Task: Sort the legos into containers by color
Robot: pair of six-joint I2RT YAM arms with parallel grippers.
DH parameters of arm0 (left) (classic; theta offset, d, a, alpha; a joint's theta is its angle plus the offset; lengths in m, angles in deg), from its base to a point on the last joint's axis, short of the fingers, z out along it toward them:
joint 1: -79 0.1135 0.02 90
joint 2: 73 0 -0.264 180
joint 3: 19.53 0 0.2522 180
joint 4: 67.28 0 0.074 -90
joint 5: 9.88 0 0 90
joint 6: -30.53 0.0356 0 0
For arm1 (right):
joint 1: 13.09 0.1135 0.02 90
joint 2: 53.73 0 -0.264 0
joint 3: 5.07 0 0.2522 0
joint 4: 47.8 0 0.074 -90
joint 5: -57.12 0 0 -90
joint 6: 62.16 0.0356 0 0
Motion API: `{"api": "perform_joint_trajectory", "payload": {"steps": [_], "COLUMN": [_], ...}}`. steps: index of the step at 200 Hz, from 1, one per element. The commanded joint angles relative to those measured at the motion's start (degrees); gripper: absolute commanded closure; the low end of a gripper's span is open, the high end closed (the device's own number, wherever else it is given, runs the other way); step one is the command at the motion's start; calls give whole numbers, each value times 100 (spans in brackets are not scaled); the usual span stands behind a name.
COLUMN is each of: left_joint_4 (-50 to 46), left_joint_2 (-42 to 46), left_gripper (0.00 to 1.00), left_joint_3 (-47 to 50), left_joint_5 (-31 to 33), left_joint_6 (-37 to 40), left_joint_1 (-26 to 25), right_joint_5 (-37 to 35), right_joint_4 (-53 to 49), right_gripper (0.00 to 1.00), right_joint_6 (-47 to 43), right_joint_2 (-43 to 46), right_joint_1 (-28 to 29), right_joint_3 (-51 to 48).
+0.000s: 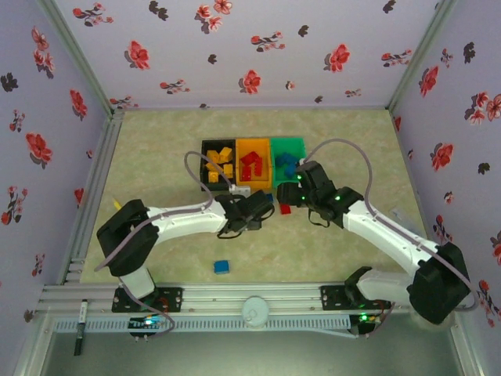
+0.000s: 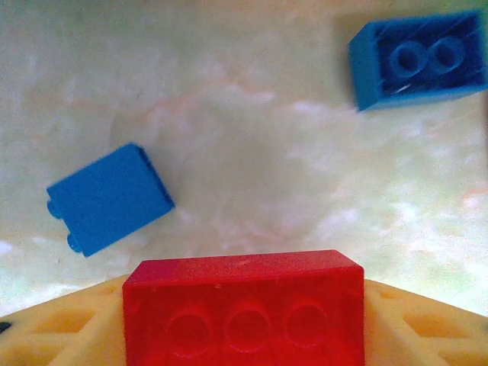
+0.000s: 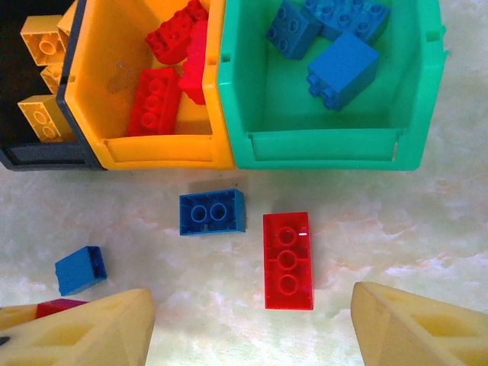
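Right wrist: right end effector [image 3: 252, 299] wide; left end effector [image 2: 244, 324] clamps red lego [image 2: 244, 293].

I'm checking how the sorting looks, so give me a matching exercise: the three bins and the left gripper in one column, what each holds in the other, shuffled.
Column A
1. black bin
2. orange bin
3. green bin
4. left gripper

Column B
a. blue bricks
b. one red brick, clamped
c. yellow bricks
d. several red bricks

Pairs: 1-c, 2-d, 3-a, 4-b
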Motion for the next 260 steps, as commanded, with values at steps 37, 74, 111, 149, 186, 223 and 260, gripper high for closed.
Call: {"api": "perform_joint_trajectory", "payload": {"steps": [37,74,111,149,186,223,260], "left_joint_4": [-479,-567,-526,-754,-1143,-1537,-1811], "left_joint_2": [339,100,-373,-1080,-1813,-2433,-2789], "left_gripper": [47,47,48,49,49,50,43], "left_joint_3": [-862,-1626,-2416,-3417,-4381,-5192,-5760], "left_joint_5": [348,318,7,-240,-499,-604,-641], "left_joint_6": [1073,1873,2540,3009,3150,3090,3096], "left_joint_1": [569,1031,1541,1818,1960,2021,2057], "right_joint_5": [-410,-467,-467,-535,-608,-678,-706], "right_joint_4": [-524,-635,-713,-893,-1074,-1179,-1231], "right_gripper": [31,31,31,31,31,30,30], "right_joint_6": [47,90,138,136,105,86,50], "right_joint_2": [637,861,1057,1323,1487,1602,1637], "right_joint_1": [-46,-52,-44,-47,-52,-52,-52], "right_joint_3": [-71,-185,-277,-274,-283,-301,-301]}}
